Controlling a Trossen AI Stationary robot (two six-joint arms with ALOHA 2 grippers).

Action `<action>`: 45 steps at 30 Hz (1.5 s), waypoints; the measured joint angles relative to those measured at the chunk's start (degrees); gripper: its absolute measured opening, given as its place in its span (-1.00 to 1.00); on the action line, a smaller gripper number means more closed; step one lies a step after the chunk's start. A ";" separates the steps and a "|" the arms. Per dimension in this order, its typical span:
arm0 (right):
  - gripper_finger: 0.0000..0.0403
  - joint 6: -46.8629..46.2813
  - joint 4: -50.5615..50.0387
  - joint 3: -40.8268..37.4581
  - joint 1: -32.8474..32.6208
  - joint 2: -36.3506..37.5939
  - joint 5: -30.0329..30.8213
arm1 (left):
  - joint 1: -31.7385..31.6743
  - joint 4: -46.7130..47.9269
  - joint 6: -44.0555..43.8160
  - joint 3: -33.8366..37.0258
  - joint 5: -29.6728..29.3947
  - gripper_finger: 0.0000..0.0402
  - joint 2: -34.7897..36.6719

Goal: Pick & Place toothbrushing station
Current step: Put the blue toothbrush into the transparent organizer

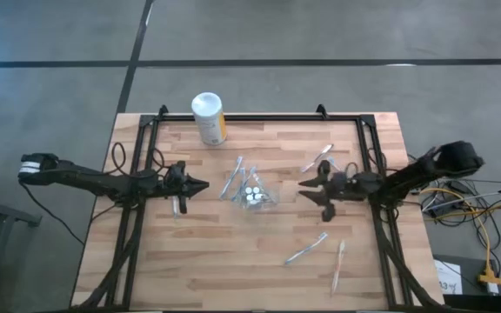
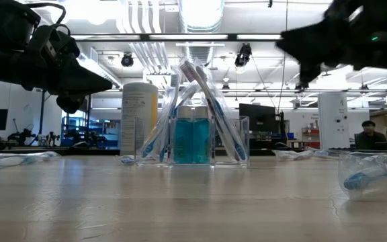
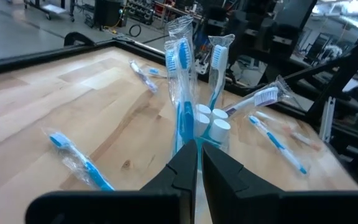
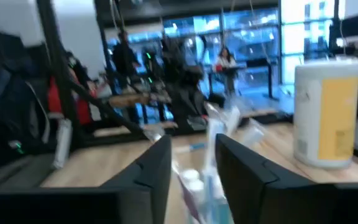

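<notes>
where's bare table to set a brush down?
Free: near-left corner of the table, and the far strip between canister and the far-right wrapped toothbrush. Crowded: centre around the cup; loose brushes lie near-right.

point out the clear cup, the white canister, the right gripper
clear cup (image 2: 237,141): low view, bare right wall.
white canister (image 1: 207,106): high view, its top.
right gripper (image 1: 304,190): high view, between its fingertips.

Robotics lab, wooden table on grey concrete floor, ceiling strip lights, monitors behind
</notes>
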State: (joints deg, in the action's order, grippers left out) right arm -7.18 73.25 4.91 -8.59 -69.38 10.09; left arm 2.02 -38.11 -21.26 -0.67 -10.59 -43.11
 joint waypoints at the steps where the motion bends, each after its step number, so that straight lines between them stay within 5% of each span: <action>1: -0.49 0.93 0.00 -0.72 -1.32 1.57 0.83 | 0.00 0.00 -1.11 0.00 0.01 -0.87 0.00; 10: -0.92 13.00 -0.17 -2.41 -11.32 4.10 3.87 | -0.01 0.12 -3.55 -0.54 0.05 -0.87 0.00; 16: -0.96 13.41 -1.59 -2.64 -11.92 3.71 3.14 | 4.77 6.66 -1.54 -9.43 2.98 -0.97 0.00; 19: -0.96 13.61 -1.72 -2.92 -11.92 3.73 3.12 | 8.79 23.86 -0.42 -20.10 -2.67 -0.97 -0.08; 23: -0.96 13.63 -1.87 -3.00 -11.90 3.76 3.12 | 15.86 56.10 -7.90 -36.37 -19.96 -0.98 -3.09; 27: -0.96 12.31 -1.78 -3.00 -11.90 4.16 3.06 | 23.52 83.78 -27.34 -48.81 -32.58 -0.97 -8.36; 31: -0.96 10.06 -1.81 -2.61 -11.90 4.29 2.95 | 28.60 98.89 -46.54 -51.45 -33.40 -0.97 -13.73; 39: -0.96 8.83 -1.57 -2.47 -11.81 4.41 3.53 | 32.94 98.04 -57.20 -44.60 -27.55 -0.94 -23.49; 45: -0.96 11.75 -0.37 -2.45 -11.75 4.52 6.66 | 32.37 97.58 -62.79 -43.71 -21.90 -0.67 -30.31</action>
State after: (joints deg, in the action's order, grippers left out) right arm 4.57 72.88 2.46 -20.35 -64.86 16.75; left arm 34.40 59.47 -84.05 -44.38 -32.49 -73.42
